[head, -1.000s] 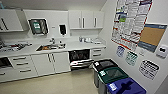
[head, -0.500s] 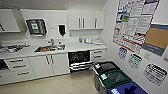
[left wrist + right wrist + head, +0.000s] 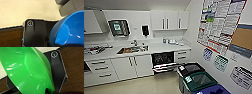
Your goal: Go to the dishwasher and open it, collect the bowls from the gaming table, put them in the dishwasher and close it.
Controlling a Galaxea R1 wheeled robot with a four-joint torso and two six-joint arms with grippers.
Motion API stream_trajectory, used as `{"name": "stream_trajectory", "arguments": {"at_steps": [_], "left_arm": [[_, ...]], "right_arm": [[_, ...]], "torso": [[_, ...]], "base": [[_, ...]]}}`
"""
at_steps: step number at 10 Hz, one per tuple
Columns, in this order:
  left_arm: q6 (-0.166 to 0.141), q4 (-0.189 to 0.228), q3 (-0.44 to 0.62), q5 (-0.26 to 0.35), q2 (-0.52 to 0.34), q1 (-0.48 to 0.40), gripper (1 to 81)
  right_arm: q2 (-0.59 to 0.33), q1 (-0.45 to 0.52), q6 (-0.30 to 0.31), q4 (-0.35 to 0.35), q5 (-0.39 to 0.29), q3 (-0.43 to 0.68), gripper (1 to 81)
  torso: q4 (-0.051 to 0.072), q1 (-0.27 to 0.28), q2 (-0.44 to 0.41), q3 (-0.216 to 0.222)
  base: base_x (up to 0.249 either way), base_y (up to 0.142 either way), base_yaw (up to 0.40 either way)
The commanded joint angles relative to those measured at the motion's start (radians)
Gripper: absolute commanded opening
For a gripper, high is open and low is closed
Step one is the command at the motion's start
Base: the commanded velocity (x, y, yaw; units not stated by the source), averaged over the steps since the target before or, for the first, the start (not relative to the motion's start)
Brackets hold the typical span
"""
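L gripper [image 3: 52, 43] carries blue bowl [image 3: 67, 31]; R gripper [image 3: 48, 90] carries green bowl [image 3: 27, 69].
Dishwasher [image 3: 163, 62] far wall, door down, under counter [image 3: 159, 47]. View shifted since 1 s ago: robot closing in; loading next, prob.

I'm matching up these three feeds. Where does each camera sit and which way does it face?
Head: high on the robot, facing the kitchenette and open dishwasher; no robot parts.
Left wrist: on the left arm, looking floorward past a blue bowl and the robot's dark plate.
Right wrist: on the right arm, close on a green bowl.
Shared: both wrist views show that plate.
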Motion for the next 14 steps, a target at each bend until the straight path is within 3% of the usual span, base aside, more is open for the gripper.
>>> {"name": "stream_trajectory", "arguments": {"at_steps": [1,10,14], "left_arm": [[-0.003,0.006,-0.004,0.030,-0.015,-0.045,1.0],[-0.003,0.009,0.001,0.030,-0.018,-0.045,1.0],[-0.003,0.007,0.001,0.030,-0.016,-0.045,1.0]], "right_arm": [[0.005,0.040,-0.007,-0.007,-0.081,0.003,1.0],[0.005,0.042,-0.007,-0.007,-0.081,0.005,1.0],[0.005,0.040,-0.007,-0.007,-0.081,0.002,1.0]], "torso": [[0.000,0.000,0.000,0.000],[0.000,-0.001,0.000,0.000],[0.000,-0.001,0.000,0.000]], "base": [[0.084,0.062,0.000],[0.009,0.102,0.000],[0.132,0.098,0.000]]}}
